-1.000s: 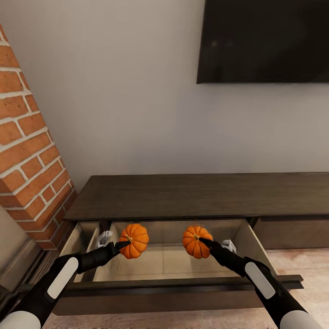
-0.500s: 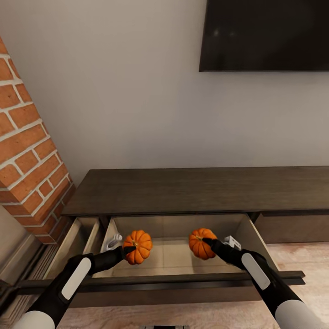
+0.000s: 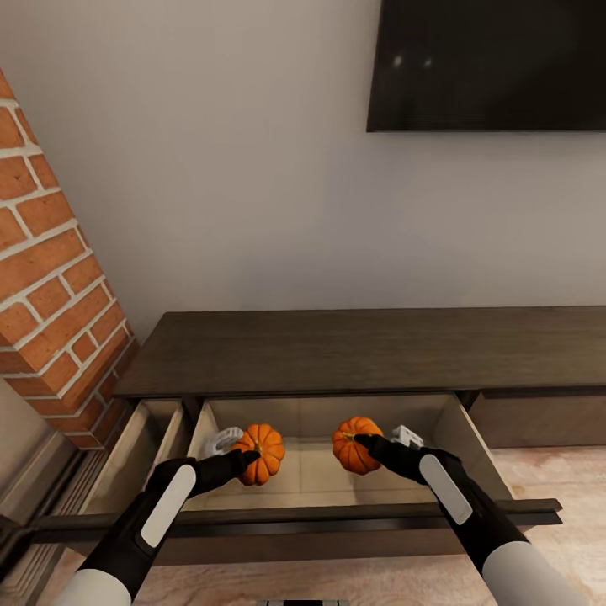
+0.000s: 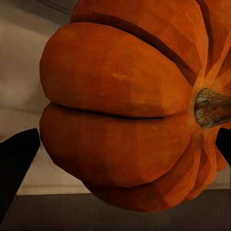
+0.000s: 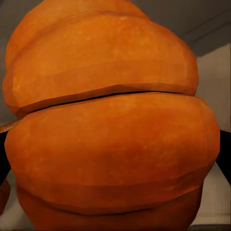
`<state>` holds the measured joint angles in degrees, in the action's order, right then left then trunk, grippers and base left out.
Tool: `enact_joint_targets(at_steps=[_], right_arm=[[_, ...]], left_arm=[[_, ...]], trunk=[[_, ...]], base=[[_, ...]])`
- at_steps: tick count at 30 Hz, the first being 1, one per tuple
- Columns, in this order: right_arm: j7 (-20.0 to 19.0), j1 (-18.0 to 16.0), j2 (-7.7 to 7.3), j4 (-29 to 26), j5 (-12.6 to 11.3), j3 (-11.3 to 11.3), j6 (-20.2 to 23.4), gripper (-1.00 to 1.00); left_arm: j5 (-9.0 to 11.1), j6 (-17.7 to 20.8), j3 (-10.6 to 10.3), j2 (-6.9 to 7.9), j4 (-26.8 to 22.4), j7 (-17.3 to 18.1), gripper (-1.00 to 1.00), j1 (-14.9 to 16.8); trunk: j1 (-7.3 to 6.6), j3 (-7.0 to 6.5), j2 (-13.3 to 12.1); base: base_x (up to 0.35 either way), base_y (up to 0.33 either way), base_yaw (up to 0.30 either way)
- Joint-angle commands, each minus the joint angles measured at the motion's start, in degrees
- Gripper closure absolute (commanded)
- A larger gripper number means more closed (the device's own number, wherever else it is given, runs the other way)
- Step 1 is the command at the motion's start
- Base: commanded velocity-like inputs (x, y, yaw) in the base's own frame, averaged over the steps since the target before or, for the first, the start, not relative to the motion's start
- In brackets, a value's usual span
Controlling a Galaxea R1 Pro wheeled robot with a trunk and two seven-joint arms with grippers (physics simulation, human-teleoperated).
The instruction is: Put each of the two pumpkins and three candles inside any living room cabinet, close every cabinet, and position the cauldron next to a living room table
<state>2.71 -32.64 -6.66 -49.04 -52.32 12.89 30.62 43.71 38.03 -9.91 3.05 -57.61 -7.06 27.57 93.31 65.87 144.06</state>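
Note:
Two small orange ribbed pumpkins hang over the open drawer of the dark-brown cabinet [image 3: 353, 349]. My left gripper [image 3: 246, 459] is shut on the left pumpkin [image 3: 264, 453], which looms large in the left wrist view [image 4: 125, 115] with its stem to one side. My right gripper [image 3: 360, 442] is shut on the right pumpkin [image 3: 349, 448], seen close up in the right wrist view [image 5: 110, 130]. Both pumpkins sit low inside the pale beige drawer interior [image 3: 316, 475]; whether they touch its floor I cannot tell. No candles in sight.
The pulled-out drawer front [image 3: 337, 515] runs across in front of my arms. A brick column [image 3: 50, 278] stands at the left, a dark TV [image 3: 488, 63] hangs on the wall above. A second open compartment [image 3: 139, 454] lies at the left. Pale wood floor [image 3: 555, 480] at right.
Both arms have lowered the pumpkins deeper into the drawer and drawn them a little closer together. The camera shifted earlier, then held still.

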Motion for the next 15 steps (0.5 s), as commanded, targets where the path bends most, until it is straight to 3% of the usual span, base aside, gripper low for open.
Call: enact_joint_targets(at_steps=[1,4,11,15], right_arm=[[0.49,-0.04,0.02,-0.09,-0.28,0.17,0.25,1.0],[1.08,-0.05,0.13,0.05,-0.31,0.25,1.21,1.0],[3.51,-0.05,0.28,0.15,-0.32,0.43,1.63,1.0],[3.92,-0.05,1.14,0.16,-0.26,1.78,1.59,1.0]], left_arm=[[0.26,0.1,-0.21,0.01,-0.11,-0.63,1.0,0.03],[-0.46,0.12,-0.35,-0.6,-0.06,-0.74,1.0,0.03],[-2.26,0.11,-0.94,-2.46,-0.05,-0.76,1.0,0.03],[-2.95,0.06,-1.35,-2.91,-0.05,-0.76,1.0,0.03]], trunk=[[-0.01,0.05,0.02],[-0.01,0.05,0.02],[0.17,1.6,0.12],[0.19,1.82,0.13]], base=[[0.0,0.0,0.0],[0.0,0.0,0.0],[0.0,0.0,0.0],[0.0,0.0,0.0]])
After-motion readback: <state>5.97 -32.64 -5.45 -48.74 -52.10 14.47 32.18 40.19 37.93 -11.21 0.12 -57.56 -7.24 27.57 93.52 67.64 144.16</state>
